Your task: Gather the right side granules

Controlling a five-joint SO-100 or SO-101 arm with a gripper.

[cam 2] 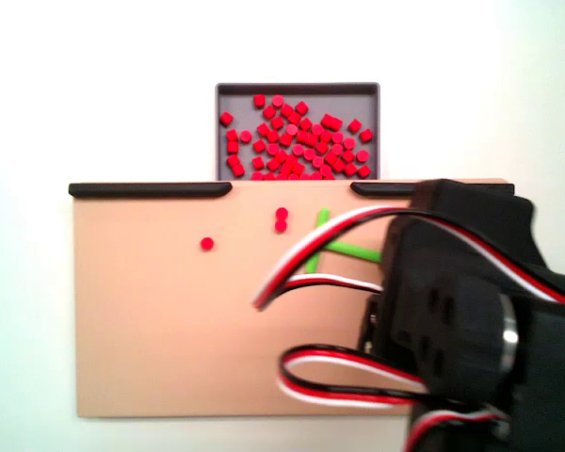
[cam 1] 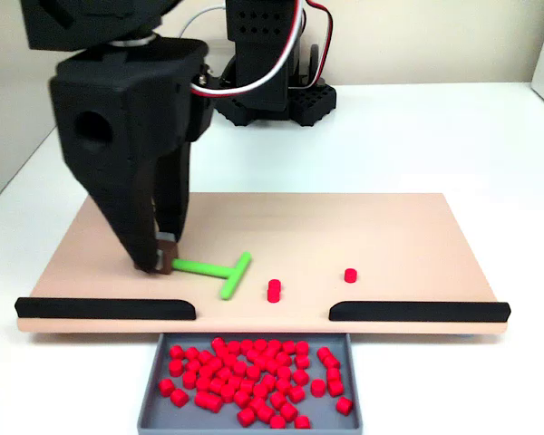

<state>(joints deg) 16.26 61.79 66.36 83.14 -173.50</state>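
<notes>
Resting on a tan board (cam 1: 363, 227) laid on a white counter (cam 1: 435, 136): one green T-shaped tool (cam 1: 219, 270), two touching red granules (cam 1: 273, 290), one lone red pellet (cam 1: 350, 275).

Gripping the free end of the tool's stem: black pincer (cam 1: 163, 263), fingers closed down onto the brown block at the end of the green stem, at the board surface, left of the tool in the front fixed view. Crossbar of the T at the stem's far end, angled, just left of the granules but apart from them.

Placed near the board's front edge, roughly mid-width: the granules, stacked one behind the other in the front fixed view, seen also from above (cam 2: 281, 219). Lone pellet to their right in the front fixed view, well apart, and to their left from above (cam 2: 206, 243).

Bordering the front edge: two black rails (cam 1: 104, 308) (cam 1: 417, 311) with a gap between them. Sitting below the gap: grey tray (cam 1: 152, 399) holding a heap of many red pellets (cam 1: 254, 372).

Trailing over the arm from above: red, white and black cables (cam 2: 311, 254).
</notes>
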